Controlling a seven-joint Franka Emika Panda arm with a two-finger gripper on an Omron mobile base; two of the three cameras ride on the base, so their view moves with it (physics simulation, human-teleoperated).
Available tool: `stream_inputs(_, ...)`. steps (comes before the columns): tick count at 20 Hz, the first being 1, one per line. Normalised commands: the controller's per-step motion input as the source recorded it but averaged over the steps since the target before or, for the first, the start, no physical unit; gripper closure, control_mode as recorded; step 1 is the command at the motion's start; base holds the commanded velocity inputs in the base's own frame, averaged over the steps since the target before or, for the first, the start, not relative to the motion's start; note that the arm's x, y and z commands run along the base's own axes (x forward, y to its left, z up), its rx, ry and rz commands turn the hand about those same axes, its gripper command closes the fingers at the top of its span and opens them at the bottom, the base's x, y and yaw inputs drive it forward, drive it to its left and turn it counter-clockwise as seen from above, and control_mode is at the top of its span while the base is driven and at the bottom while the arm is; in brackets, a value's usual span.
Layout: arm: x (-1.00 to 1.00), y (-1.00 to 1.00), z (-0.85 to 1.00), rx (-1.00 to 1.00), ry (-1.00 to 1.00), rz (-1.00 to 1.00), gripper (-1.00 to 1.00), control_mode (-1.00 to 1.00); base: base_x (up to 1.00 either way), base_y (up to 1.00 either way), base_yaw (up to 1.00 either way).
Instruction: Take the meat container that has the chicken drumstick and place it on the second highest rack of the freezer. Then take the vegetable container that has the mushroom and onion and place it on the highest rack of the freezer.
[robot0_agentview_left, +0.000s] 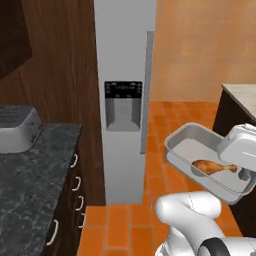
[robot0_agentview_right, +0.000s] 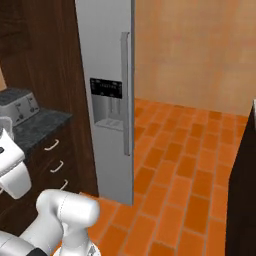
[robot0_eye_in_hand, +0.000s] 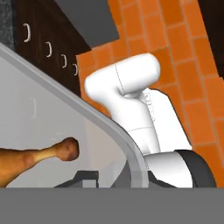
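Note:
The meat container, a grey see-through plastic tray, hangs tilted in the air at the right of the left base view. The orange-brown chicken drumstick lies in it. My gripper is shut on the tray's right rim. In the hand view the tray wall runs across the left, the drumstick shows its bone end, and my gripper clamps the rim. The tall grey freezer stands ahead to the left with its door swung open, hiding its racks. The vegetable container with the mushroom and onion is out of view.
A dark stone counter with a toaster and drawers lies to the left of the freezer. Another counter stands at the right. Orange tiled floor stretches right of the freezer.

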Motion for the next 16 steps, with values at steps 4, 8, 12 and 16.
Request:
stream_inputs(4, 0.0, 0.0, 0.0, 0.0, 0.0, 0.0, 1.0, 1.0, 0.76, -0.5, -0.42)
stream_inputs(8, 0.0, 0.0, 0.0, 0.0, 0.0, 0.0, 1.0, 1.0, 0.84, -0.77, -0.15)
stream_inputs(12, 0.0, 0.0, 0.0, 0.0, 0.0, 0.0, 1.0, 1.0, 0.73, -0.98, -0.01)
stream_inputs(16, 0.0, 0.0, 0.0, 0.0, 0.0, 0.0, 1.0, 1.0, 0.87, -0.81, 0.0)
